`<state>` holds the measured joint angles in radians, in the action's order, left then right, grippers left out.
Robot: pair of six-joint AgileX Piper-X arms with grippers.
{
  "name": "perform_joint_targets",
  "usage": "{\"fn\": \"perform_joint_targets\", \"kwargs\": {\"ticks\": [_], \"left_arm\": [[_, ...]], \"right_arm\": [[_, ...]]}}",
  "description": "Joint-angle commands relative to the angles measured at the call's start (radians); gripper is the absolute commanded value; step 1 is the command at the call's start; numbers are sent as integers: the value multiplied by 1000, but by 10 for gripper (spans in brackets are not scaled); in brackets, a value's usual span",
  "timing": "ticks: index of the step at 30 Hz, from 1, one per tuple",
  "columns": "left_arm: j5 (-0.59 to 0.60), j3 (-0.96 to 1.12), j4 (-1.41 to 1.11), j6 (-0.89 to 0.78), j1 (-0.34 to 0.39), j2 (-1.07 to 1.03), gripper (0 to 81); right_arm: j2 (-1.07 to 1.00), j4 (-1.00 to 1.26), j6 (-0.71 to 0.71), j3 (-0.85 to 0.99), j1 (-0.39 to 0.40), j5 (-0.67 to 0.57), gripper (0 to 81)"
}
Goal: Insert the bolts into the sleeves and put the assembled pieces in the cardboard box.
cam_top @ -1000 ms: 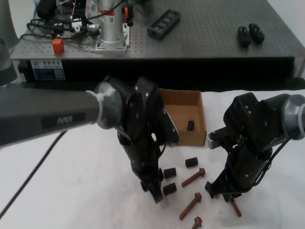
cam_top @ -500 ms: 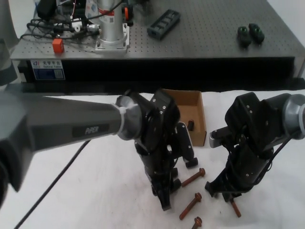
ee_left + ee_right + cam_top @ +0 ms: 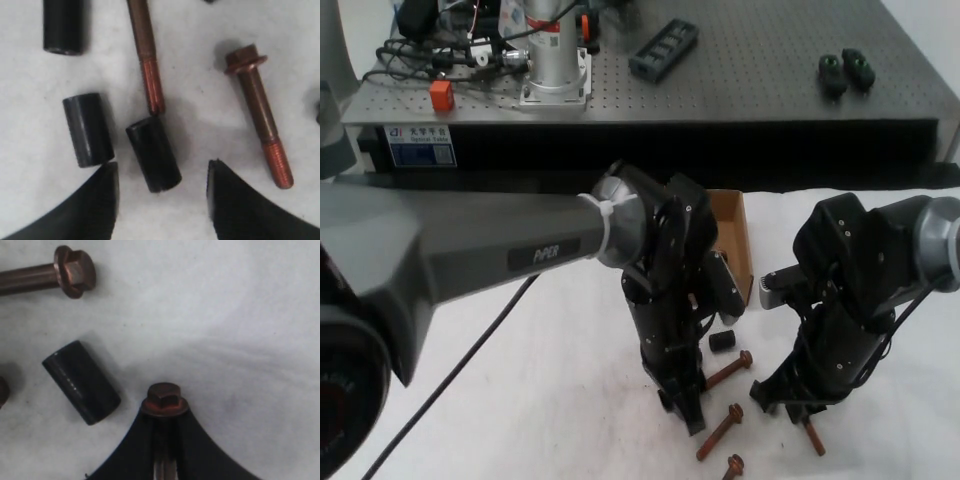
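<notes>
Nearest to you, by the near edge of the cloth (image 3: 520, 400), three loose bolts (image 3: 720, 432) lay on their sides. Just past them, on the right, your right gripper (image 3: 165, 416) hung low over the cloth. It was squeezed tight on a bolt (image 3: 165, 399), and the bolt's head poked out past the fingertips.

Near the middle of the cloth, your left gripper (image 3: 162, 167) hung low too. Its two fingers (image 3: 100, 195) were spread wide and held nothing. A black sleeve (image 3: 153, 153) lay flat between them and touched neither one. A second sleeve (image 3: 88, 131) lay just beside it, very close to one finger. A third sleeve (image 3: 62, 25) lay a bit farther off.

Farther back, at the far edge of the cloth, sat the box (image 3: 735, 235). Your left arm hid most of its inside, so I could not tell what was in it.

I think you were on the step of picking up a sleeve, so that the held bolt could go into it. Next, you needed to bring the left fingers down around the sleeve and close them on its round sides. You needed to take care not to catch the second sleeve too. Then the sleeve's hole had to line up straight with the bolt.
</notes>
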<state>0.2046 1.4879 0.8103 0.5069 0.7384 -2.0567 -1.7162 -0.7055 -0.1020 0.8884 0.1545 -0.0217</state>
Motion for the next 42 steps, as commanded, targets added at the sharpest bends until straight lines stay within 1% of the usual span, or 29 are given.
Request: {"fn": "perform_joint_targets", "kwargs": {"ticks": [1, 9, 11, 12, 13, 15, 18, 19, 23, 26, 28, 32, 35, 38, 40, 42], "left_arm": [[6, 15, -18, -26, 6, -6, 393], [0, 69, 14, -67, 8, -70, 393], [-8, 90, 29, -67, 12, -88, 376], [-28, 100, 38, -77, 15, -96, 356], [-52, 112, 52, -78, 19, -103, 313], [-67, 118, 68, -76, 22, -106, 219], [-70, 118, 94, -80, 21, -106, 32], [-79, 123, 118, -80, 21, -106, 4], [-88, 140, 191, -101, 21, -83, 3], [-85, 132, 180, -161, 6, -26, 3], [-63, 97, 127, -203, -13, 41, 0], [49, -107, -90, -310, -66, 219, 7], [151, -337, -307, -363, -95, 367, 7], [354, -549, -600, -422, -103, 506, 7], [518, -669, -787, -471, -103, 579, 7], [591, -751, -940, -534, -98, 629, 7]], "right_arm": [[-30, -3, 12, -14, 6, -84, 10], [-30, -3, 12, -14, 6, -86, 10], [-30, -3, 12, -14, 6, -86, 10], [-30, -3, 12, -14, 6, -86, 10], [-30, -3, 12, -14, 6, -86, 10], [-30, -3, 12, -14, 6, -86, 10], [-24, 7, 12, -14, 6, -86, 10], [-19, 16, 12, -14, 6, -93, 10], [52, 102, 57, -27, 4, -166, 10], [160, 201, 122, -70, 4, -180, 10], [223, 244, 156, -108, 4, -194, 10], [326, 379, 268, -205, -18, -285, 10], [433, 581, 391, -293, -30, -390, 10], [542, 843, 551, -377, -11, -466, 10], [596, 1048, 649, -427, 15, -468, 10], [634, 1210, 719, -469, 42, -468, 10]]}}
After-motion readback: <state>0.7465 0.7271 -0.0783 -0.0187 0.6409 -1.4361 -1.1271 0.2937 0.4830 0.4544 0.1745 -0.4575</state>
